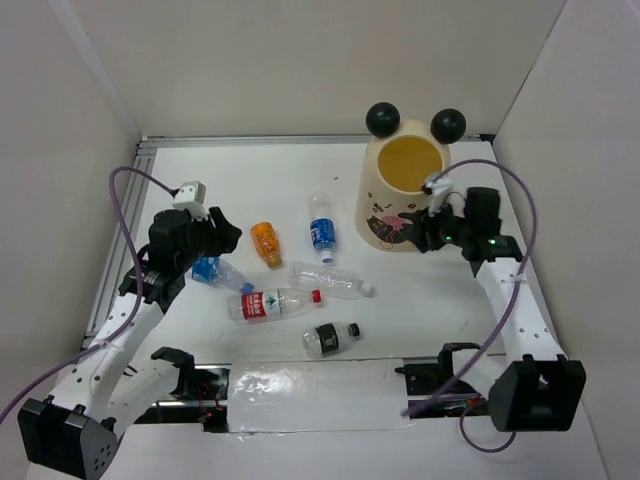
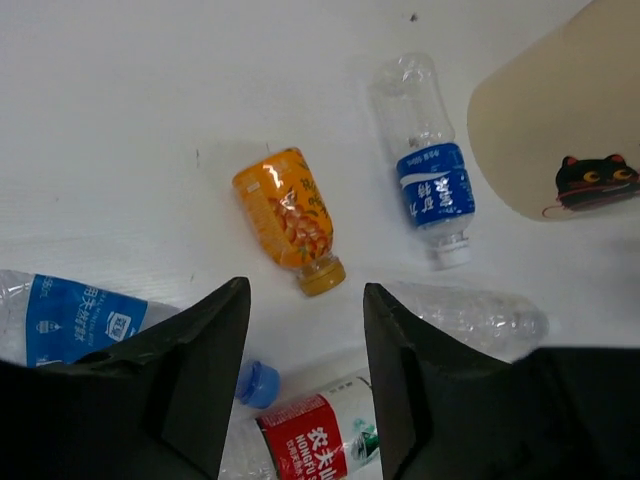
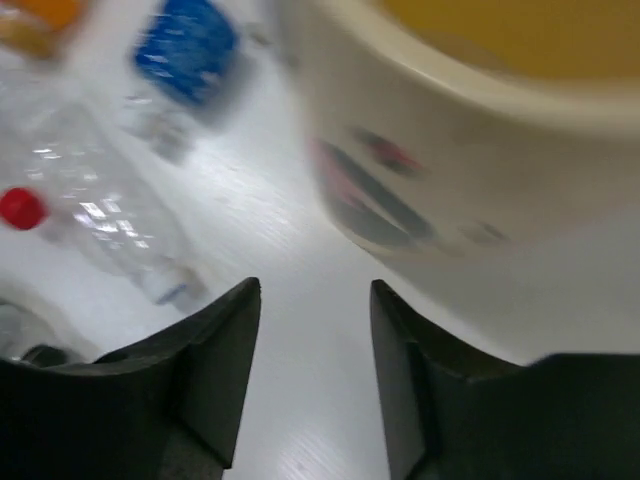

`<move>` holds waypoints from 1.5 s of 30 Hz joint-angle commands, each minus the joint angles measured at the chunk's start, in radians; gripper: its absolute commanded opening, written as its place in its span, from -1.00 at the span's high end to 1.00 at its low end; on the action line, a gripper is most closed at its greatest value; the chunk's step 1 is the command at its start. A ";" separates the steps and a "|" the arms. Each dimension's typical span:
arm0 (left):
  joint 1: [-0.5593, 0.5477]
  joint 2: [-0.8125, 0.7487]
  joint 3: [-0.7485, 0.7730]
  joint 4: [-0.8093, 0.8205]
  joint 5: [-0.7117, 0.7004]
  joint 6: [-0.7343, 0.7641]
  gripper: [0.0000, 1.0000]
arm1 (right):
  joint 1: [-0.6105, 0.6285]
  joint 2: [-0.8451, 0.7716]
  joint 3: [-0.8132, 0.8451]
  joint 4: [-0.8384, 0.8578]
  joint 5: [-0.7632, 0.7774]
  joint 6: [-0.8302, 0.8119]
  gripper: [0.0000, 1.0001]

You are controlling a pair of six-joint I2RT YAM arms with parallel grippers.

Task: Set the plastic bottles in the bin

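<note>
Several plastic bottles lie on the white table: a short orange one point(image 1: 266, 243), a blue-label one point(image 1: 321, 228), a clear one point(image 1: 330, 280), a red-label one point(image 1: 272, 303), a black-label one point(image 1: 330, 338), and another blue-label one point(image 1: 215, 272) under my left arm. The cream bin point(image 1: 385, 205) with black ball ears stands upright at the back right. My left gripper point(image 1: 222, 232) is open and empty above the orange bottle point(image 2: 290, 217) and red-label bottle point(image 2: 315, 440). My right gripper point(image 1: 428, 235) is open and empty beside the bin's wall point(image 3: 470, 150).
White walls enclose the table on three sides. A metal rail runs along the left edge point(image 1: 120, 240). A clear plastic sheet point(image 1: 310, 395) lies at the near edge between the arm bases. Purple cables loop over both arms.
</note>
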 commanded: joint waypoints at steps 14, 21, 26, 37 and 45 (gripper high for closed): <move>-0.034 -0.091 -0.118 -0.094 -0.019 -0.156 -0.78 | 0.855 0.349 0.196 0.280 0.560 0.218 -0.70; -0.095 -0.157 -0.098 -0.235 -0.131 -0.304 -0.82 | 0.872 0.742 0.573 0.222 0.844 0.527 -0.98; -0.114 -0.238 -0.129 -0.287 -0.142 -0.343 -0.82 | 0.829 0.949 0.764 0.130 0.925 0.604 -0.98; -0.132 -0.273 -0.138 -0.396 -0.181 -0.410 -0.82 | 0.777 1.132 0.834 0.075 0.918 0.604 -0.93; -0.132 -0.236 -0.156 -0.502 -0.253 -0.704 -0.95 | 0.744 1.163 0.877 0.055 0.677 0.550 -0.17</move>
